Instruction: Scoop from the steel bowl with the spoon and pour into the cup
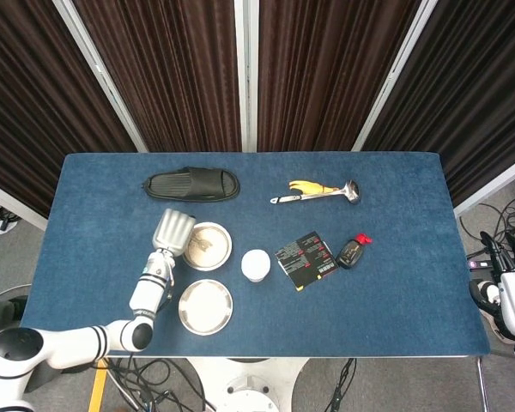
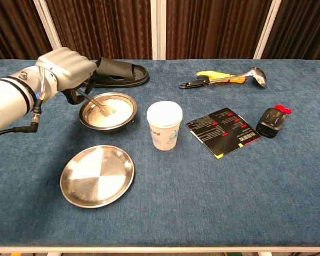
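One spoon [image 2: 98, 105], handle hidden in left robot hand [image 2: 69, 66], tip in steel bowl [image 2: 124, 119].

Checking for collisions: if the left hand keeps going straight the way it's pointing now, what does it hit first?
Likely the steel bowl: the left hand angles the spoon down into its white contents. Depth is hard to judge.

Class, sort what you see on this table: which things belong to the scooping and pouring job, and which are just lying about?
Belongs to the job:
steel bowl
spoon, held by the left hand
cup

Just lying about:
steel plate
black slipper
ladle
black card
small black bottle with red cap
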{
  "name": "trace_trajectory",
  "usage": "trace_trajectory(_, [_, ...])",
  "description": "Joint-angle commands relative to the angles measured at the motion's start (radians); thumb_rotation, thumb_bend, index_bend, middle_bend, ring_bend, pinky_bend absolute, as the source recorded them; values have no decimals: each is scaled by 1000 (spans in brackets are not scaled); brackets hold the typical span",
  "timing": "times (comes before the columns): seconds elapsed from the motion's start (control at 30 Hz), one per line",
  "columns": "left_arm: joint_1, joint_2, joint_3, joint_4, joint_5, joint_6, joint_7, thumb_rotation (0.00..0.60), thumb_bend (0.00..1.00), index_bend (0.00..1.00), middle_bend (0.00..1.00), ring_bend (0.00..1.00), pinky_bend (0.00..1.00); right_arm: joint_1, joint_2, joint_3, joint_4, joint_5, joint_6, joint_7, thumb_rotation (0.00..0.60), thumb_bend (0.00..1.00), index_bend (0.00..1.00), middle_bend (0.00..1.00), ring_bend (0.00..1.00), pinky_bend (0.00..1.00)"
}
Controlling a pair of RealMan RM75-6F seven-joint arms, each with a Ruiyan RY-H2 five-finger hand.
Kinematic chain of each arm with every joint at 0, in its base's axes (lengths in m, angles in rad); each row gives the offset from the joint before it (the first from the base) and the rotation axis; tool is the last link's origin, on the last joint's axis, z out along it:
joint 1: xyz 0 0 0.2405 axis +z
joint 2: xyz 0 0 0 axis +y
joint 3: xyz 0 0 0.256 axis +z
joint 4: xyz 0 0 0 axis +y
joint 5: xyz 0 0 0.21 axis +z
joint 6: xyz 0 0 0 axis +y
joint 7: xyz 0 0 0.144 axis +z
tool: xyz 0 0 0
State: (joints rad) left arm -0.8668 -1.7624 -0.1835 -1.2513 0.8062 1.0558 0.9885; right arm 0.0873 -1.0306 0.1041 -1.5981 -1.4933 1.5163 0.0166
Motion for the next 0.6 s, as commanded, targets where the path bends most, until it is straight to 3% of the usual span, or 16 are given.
trace_trajectory(0.03, [3,4,-3,-21,-9,-9,-21,600,434,637,948,912,1000,0,0,0,0,0,0,0,600,245,0,200,2,76])
trace_trajectory(0.6, [79,156,-103,-106,-161,-168,-373,600,441,637,941,908,1000,0,-4,0,5,-4,0,10,600,245,0,201,2,75])
